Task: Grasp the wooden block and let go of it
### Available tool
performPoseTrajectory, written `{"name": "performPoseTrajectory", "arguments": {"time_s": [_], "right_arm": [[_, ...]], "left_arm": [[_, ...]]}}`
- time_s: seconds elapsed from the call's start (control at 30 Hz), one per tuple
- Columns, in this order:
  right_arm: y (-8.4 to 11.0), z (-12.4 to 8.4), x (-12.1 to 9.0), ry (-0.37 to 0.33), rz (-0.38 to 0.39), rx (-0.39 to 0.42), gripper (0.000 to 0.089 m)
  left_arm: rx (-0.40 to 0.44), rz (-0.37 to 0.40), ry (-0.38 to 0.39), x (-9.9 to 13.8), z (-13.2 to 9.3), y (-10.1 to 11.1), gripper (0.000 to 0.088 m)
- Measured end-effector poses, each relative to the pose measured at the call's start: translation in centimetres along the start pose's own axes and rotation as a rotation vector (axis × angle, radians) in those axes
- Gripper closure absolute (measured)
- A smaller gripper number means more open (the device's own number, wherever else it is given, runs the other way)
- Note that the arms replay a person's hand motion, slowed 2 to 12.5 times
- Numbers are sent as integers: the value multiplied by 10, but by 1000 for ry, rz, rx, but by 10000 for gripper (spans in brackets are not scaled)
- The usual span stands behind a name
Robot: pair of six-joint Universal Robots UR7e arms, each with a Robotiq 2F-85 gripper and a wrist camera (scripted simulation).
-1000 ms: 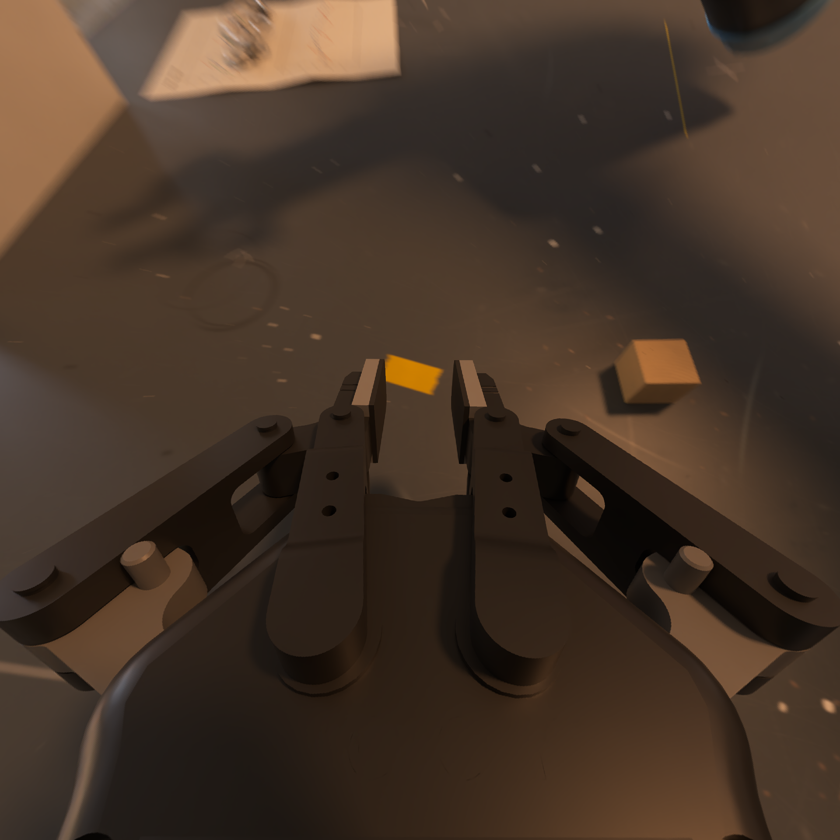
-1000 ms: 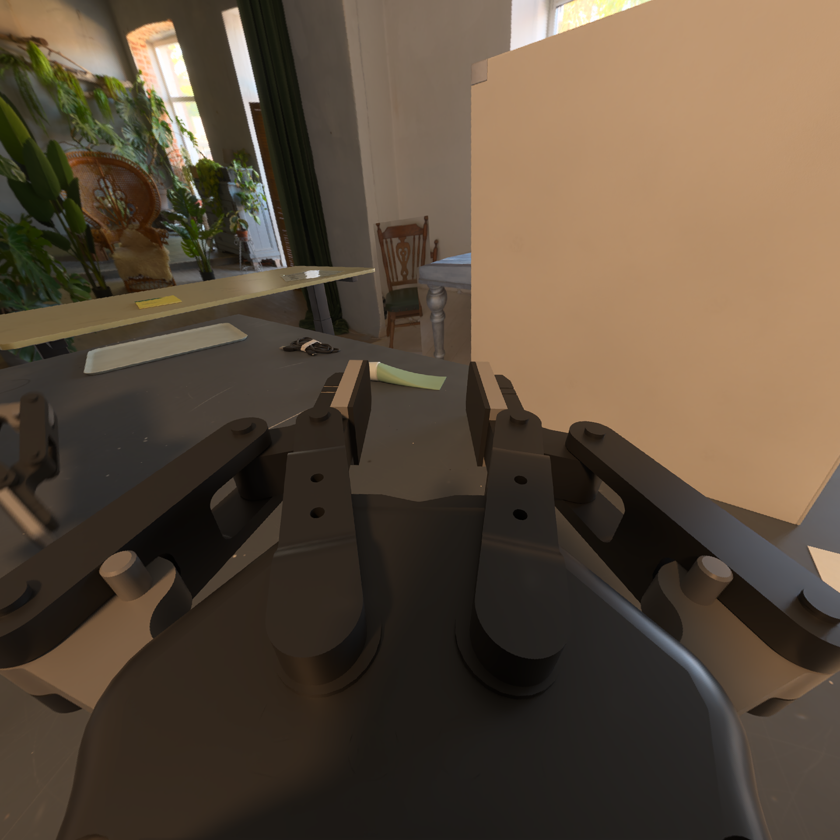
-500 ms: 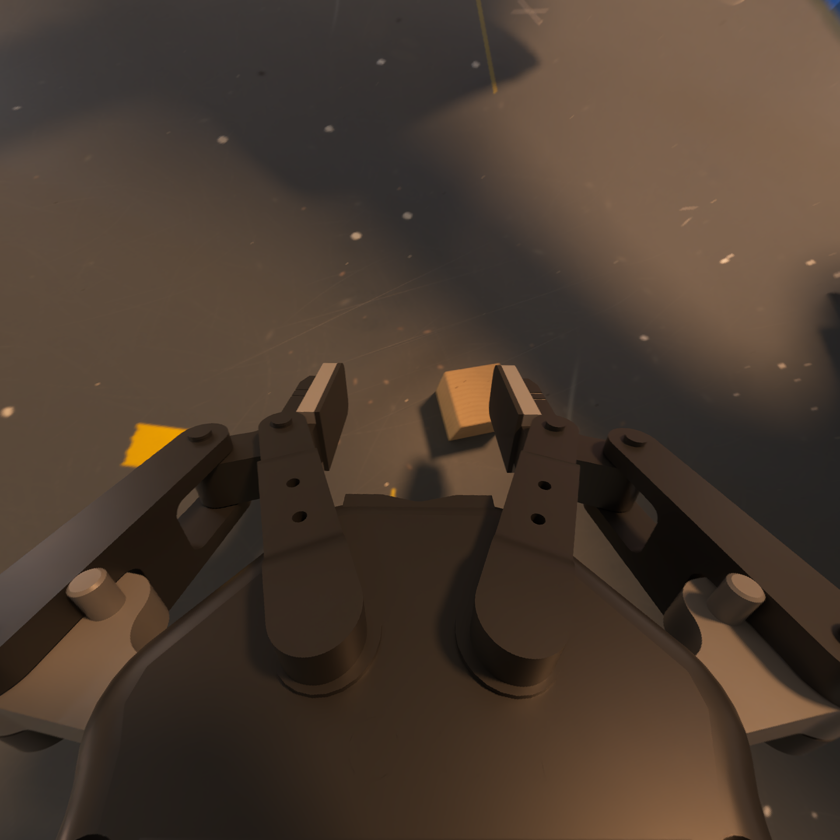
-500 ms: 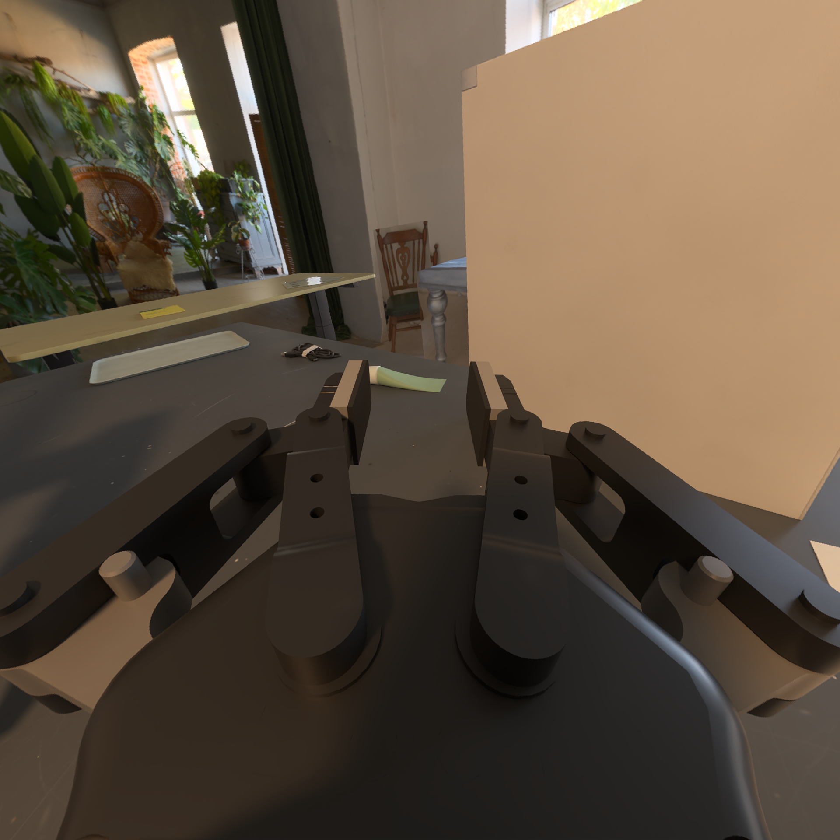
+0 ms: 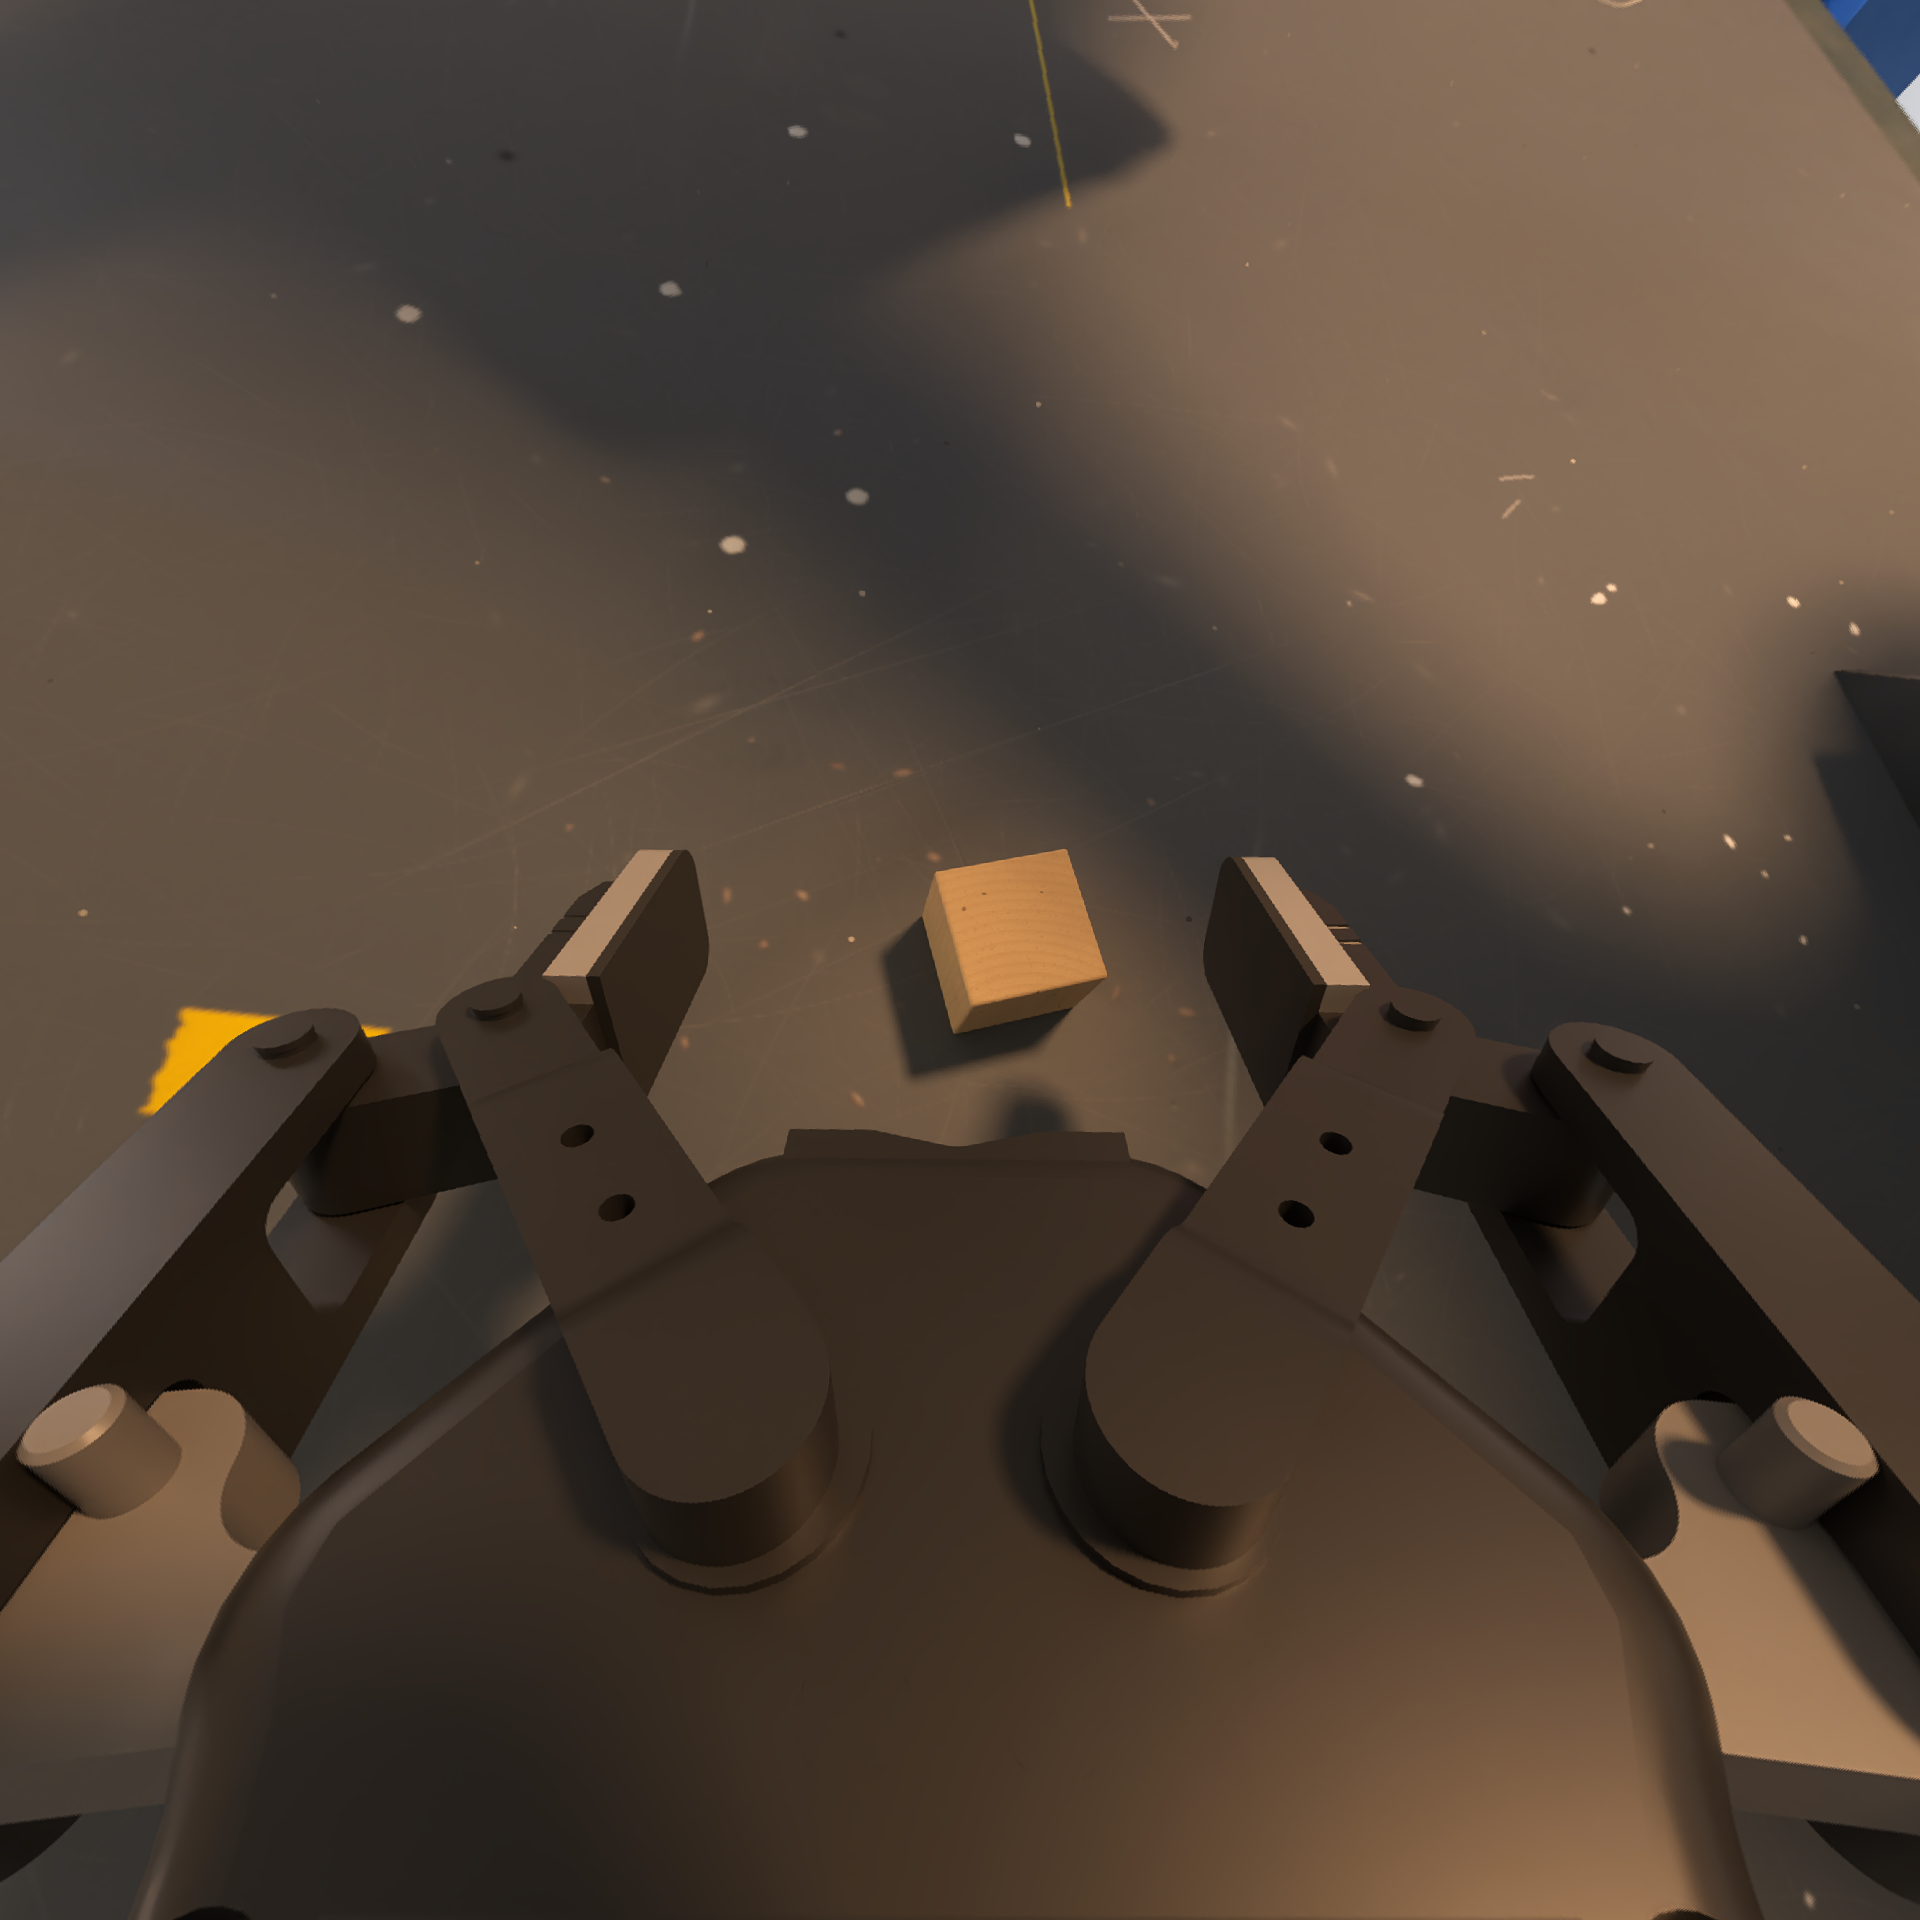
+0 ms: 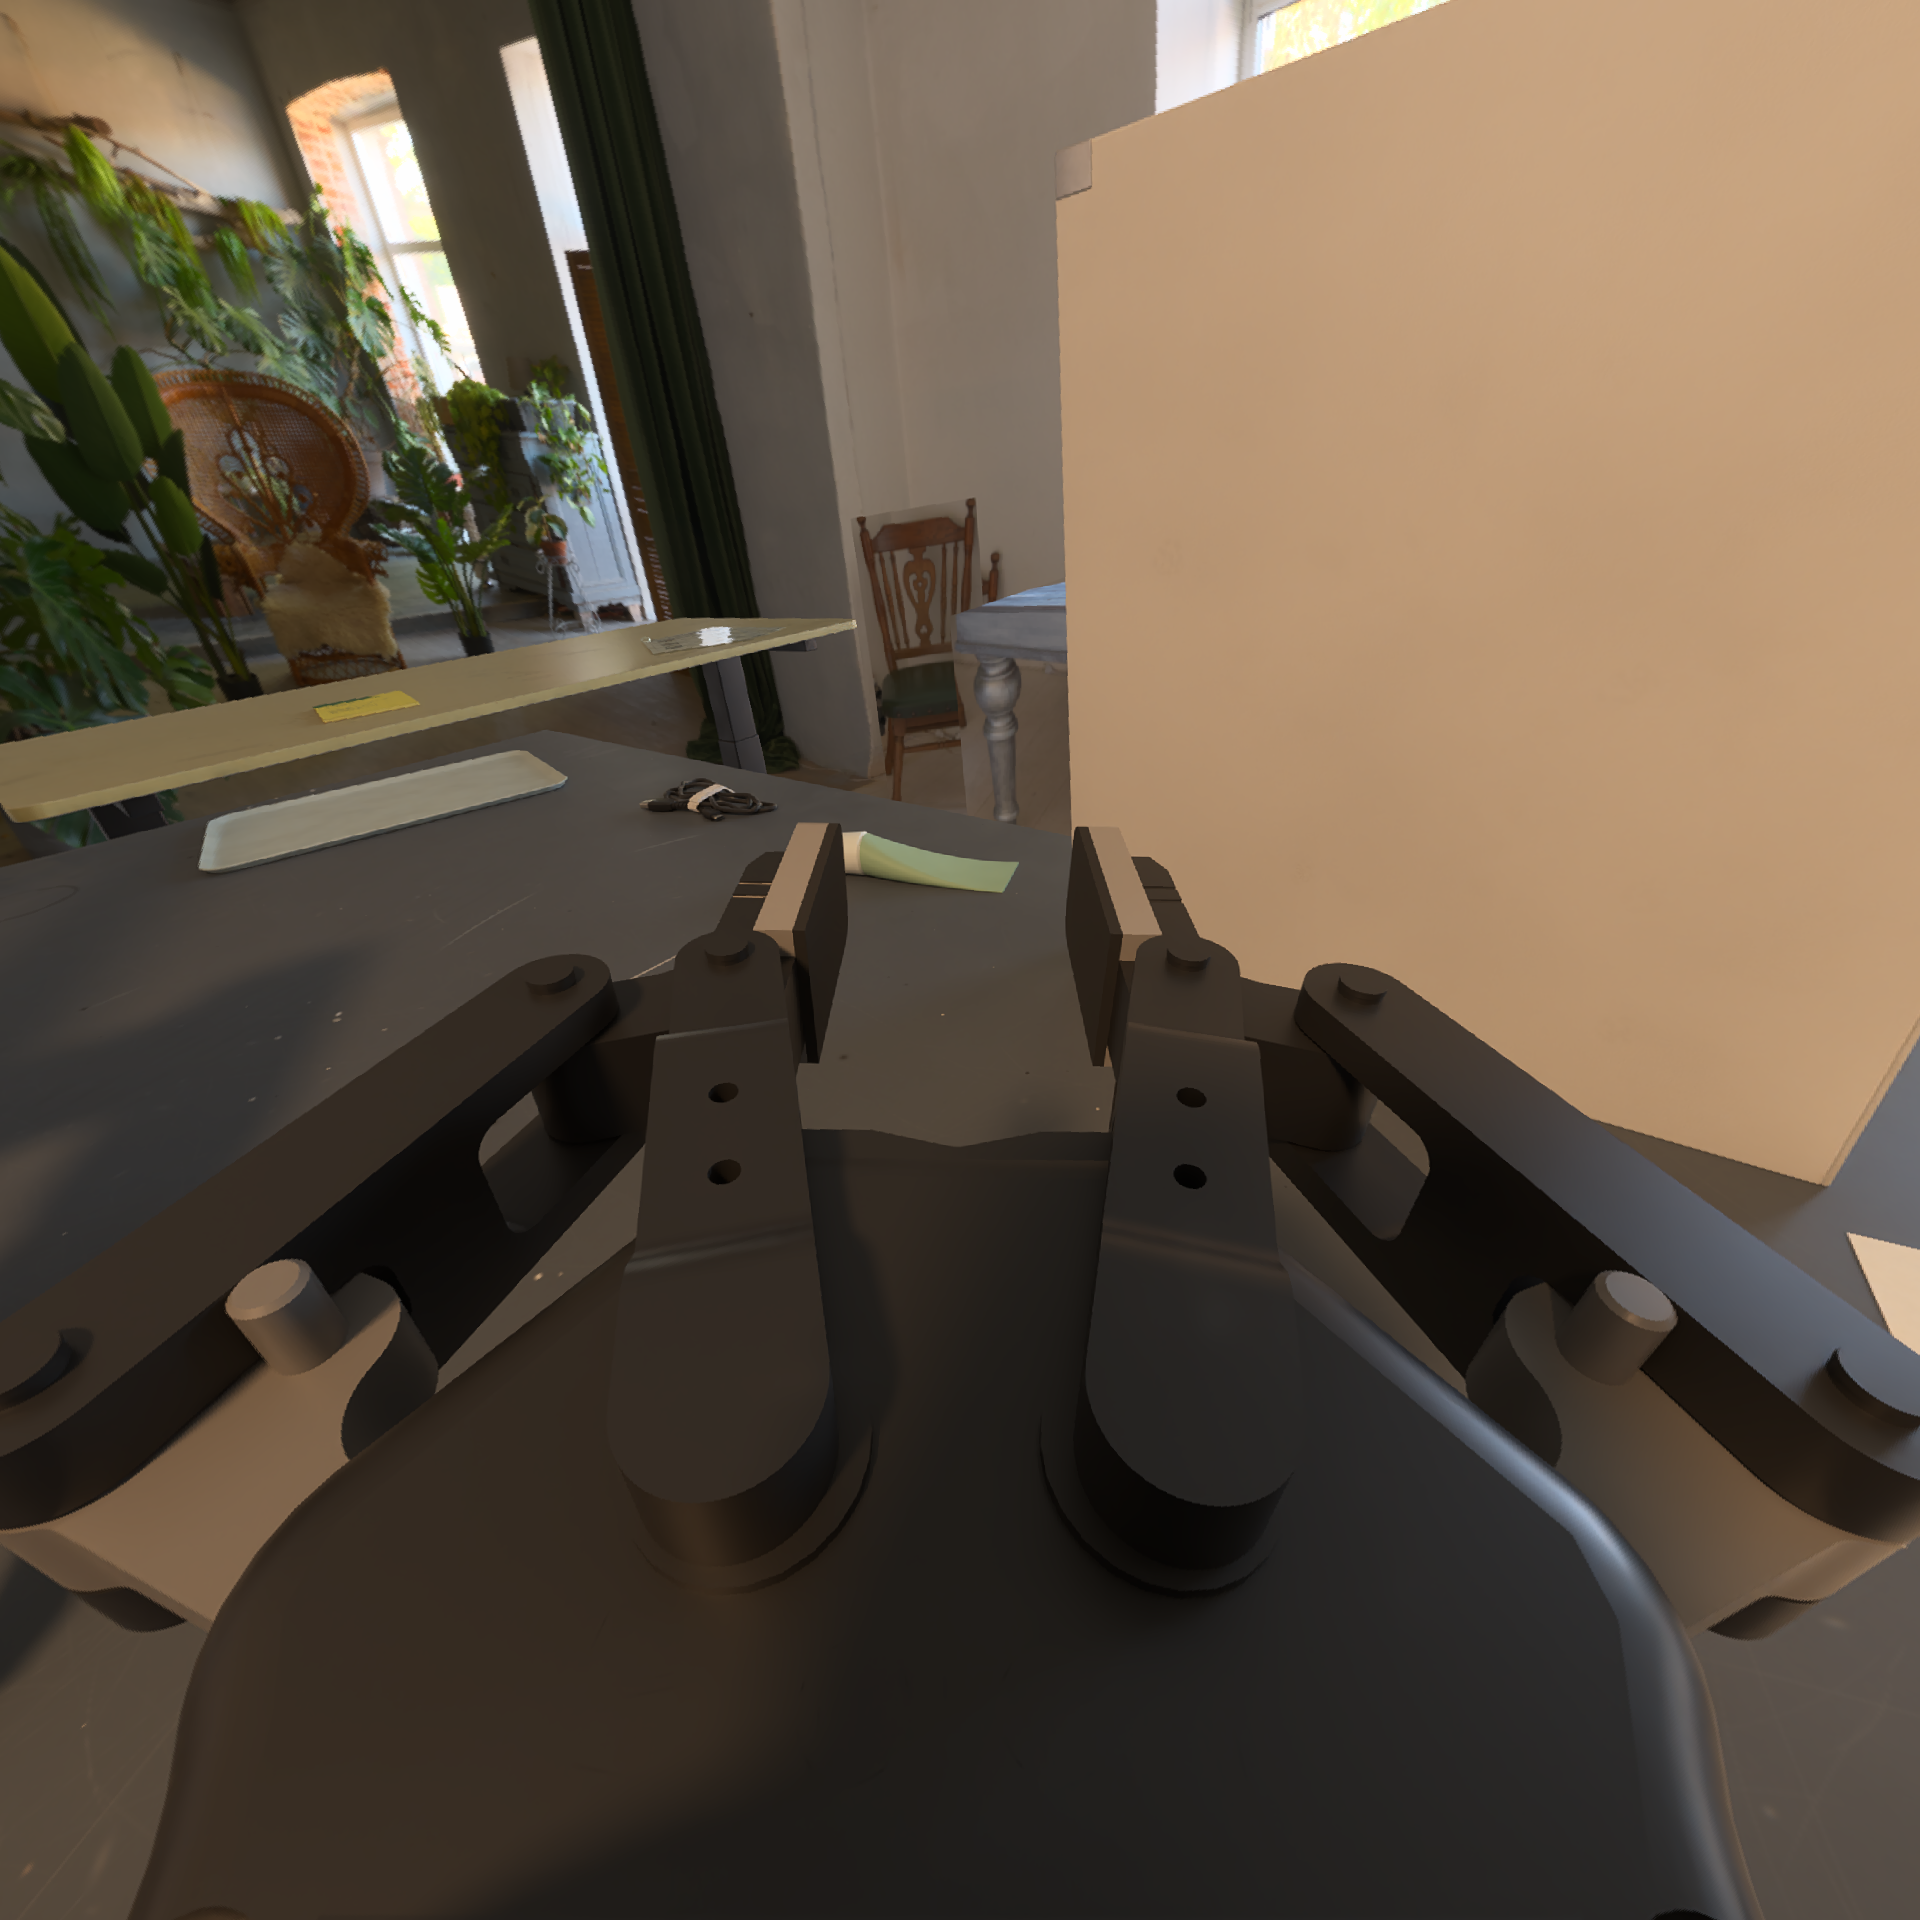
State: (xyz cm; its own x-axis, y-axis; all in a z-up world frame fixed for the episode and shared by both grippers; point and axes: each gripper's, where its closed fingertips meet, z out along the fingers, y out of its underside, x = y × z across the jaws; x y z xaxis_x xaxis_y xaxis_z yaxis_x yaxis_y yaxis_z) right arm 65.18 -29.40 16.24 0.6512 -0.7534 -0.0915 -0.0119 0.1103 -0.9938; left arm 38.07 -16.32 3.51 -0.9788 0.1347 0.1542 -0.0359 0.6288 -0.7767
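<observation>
A small wooden block (image 5: 1013, 938) lies on the dark table (image 5: 727, 416) in the left wrist view. My left gripper (image 5: 956, 940) hovers above it, wide open, with the block in the gap between the two fingers and touching neither. My right gripper (image 6: 956, 925) is partly open and empty, held above the table (image 6: 312, 987) away from the block. The block does not show in the right wrist view.
A yellow tape patch (image 5: 203, 1049) lies left of the left gripper. A dark object (image 5: 1886, 748) sits at the right edge. In the right wrist view: a large beige box (image 6: 1475, 623), a green tube (image 6: 930, 862), a white tray (image 6: 379, 805), a black cable (image 6: 712, 800).
My left gripper swung right from the yellow tape to the block, opened wider, and now straddles it. The right gripper has barely moved.
</observation>
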Motion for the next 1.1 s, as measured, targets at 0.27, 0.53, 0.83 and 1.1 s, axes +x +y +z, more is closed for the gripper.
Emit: {"name": "performPoseTrajectory", "arguments": {"time_s": [0.27, 0.53, 0.83, 1.1], "right_arm": [[3, 1, -1, -2, -4, -12, 504], [5, 3, -2, -1, -8, -23, 505], [5, 4, -3, -5, -8, -26, 505], [4, 3, -3, -3, -11, -24, 509]], "left_arm": [[-30, -6, -11, -1, 4, 5, 72], [-42, 2, -16, -1, 6, 8, 86], [-61, -3, -13, -1, 9, 12, 78], [-65, -15, -1, -1, 11, 13, 78]]}}
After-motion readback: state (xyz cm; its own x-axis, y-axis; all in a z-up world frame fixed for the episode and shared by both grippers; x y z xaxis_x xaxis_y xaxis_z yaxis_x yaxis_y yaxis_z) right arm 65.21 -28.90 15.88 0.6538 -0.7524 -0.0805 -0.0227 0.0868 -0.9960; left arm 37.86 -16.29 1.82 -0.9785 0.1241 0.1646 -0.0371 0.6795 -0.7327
